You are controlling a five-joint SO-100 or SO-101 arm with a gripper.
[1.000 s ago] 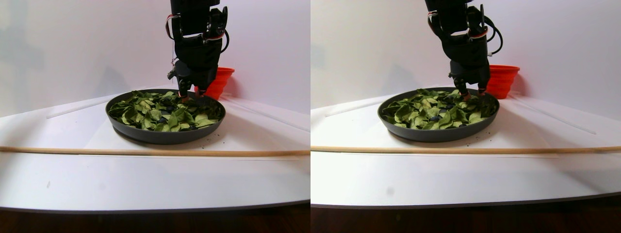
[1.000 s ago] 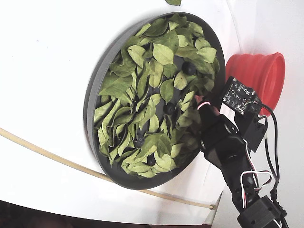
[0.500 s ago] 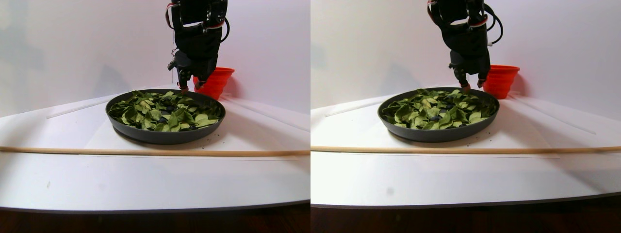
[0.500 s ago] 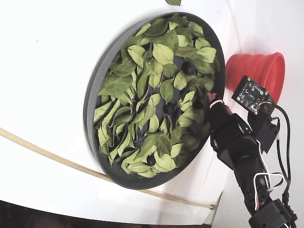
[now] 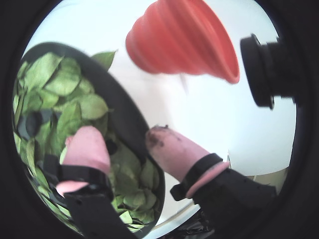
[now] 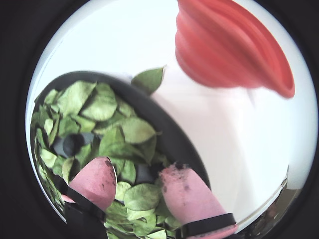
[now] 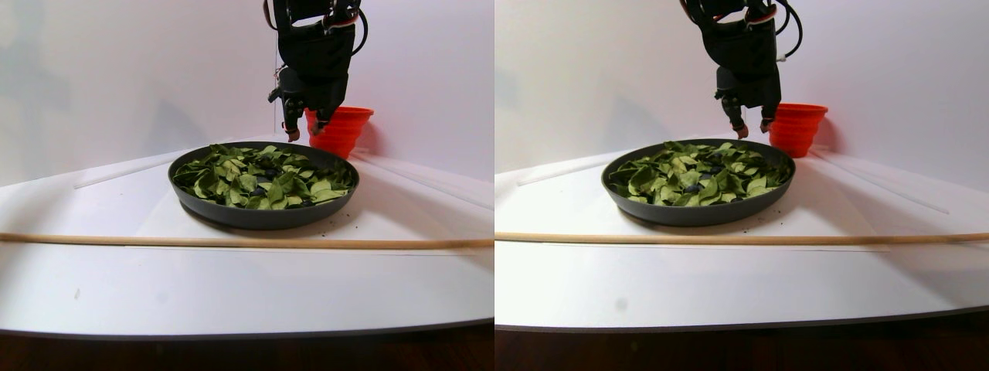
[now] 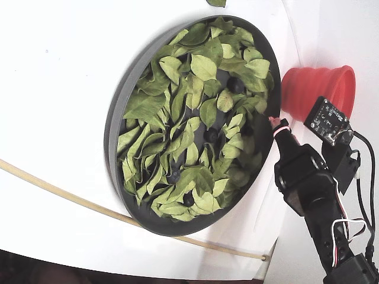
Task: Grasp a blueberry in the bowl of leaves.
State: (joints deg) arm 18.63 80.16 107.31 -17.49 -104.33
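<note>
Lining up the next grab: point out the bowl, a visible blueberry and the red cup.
bowl (image 8: 116,121): fixed view, bare dark rim at left.
blueberry (image 8: 211,135): fixed view, dark berry among leaves near centre.
red cup (image 8: 311,89): fixed view, ribbed outer wall.

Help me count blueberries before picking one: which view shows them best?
The fixed view: it looks down into the whole bowl, showing several blueberries among the leaves. Both wrist views catch only a few dark berries near the fingertips. The stereo pair sees the bowl edge-on, berries barely visible.

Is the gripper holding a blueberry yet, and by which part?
Nothing held: the gripper is open above the bowl of leaves.
</note>
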